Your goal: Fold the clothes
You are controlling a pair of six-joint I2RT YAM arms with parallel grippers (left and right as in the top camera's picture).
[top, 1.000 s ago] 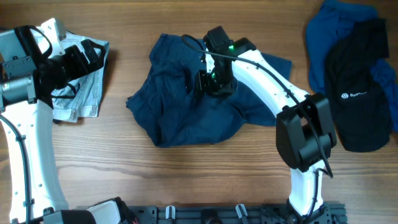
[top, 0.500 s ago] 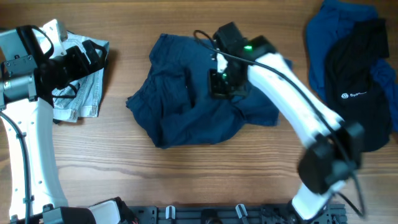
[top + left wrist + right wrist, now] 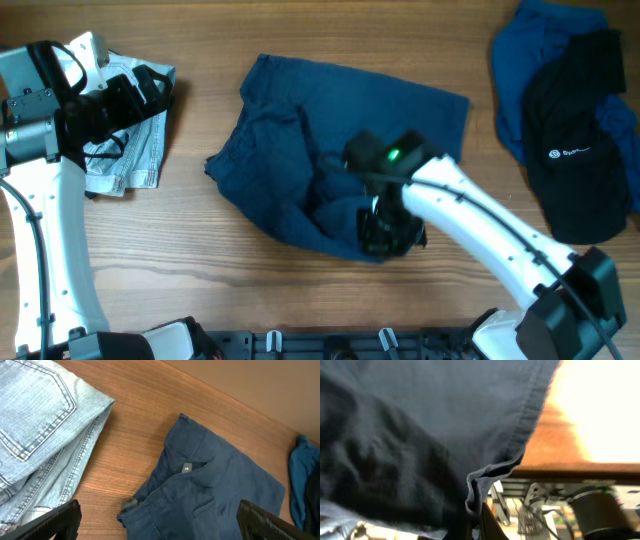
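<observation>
**A:** Where are the dark navy trousers (image 3: 330,125)?

**B:** In the middle of the counter (image 3: 300,300), seen from overhead. They lie spread out and rumpled, with the flattest part toward 12 o'clock. Toward 5 o'clock the cloth is bunched into a thick fold.

**A:** And the right pincer (image 3: 388,232)?

**B:** It sits right on that bunched corner at 5 o'clock, pointing down into the fabric. Its own camera shows navy cloth filling the left and middle of the view, and a hemmed edge is pinched at the bottom between its jaws. So it is clamped on the trousers.

**A:** And the left pincer (image 3: 157,515)?

**B:** It is out at 9 o'clock, above the light-wash jeans (image 3: 130,150), and it is spread wide. Its dark fingers (image 3: 50,522) show at the two lower corners of its camera view, with nothing between them. In that view the jeans lie at 10 o'clock, and the trousers run from the centre toward 4 o'clock.

**A:** Do the jeans touch the trousers?

**B:** No, there is bare wood between them.

**A:** What about the other clothes?

**B:** They are piled at 2 o'clock, well apart from the trousers. The black garment (image 3: 575,150) lies on top of the royal-blue garment (image 3: 515,90), with its small white logo facing up.
</observation>
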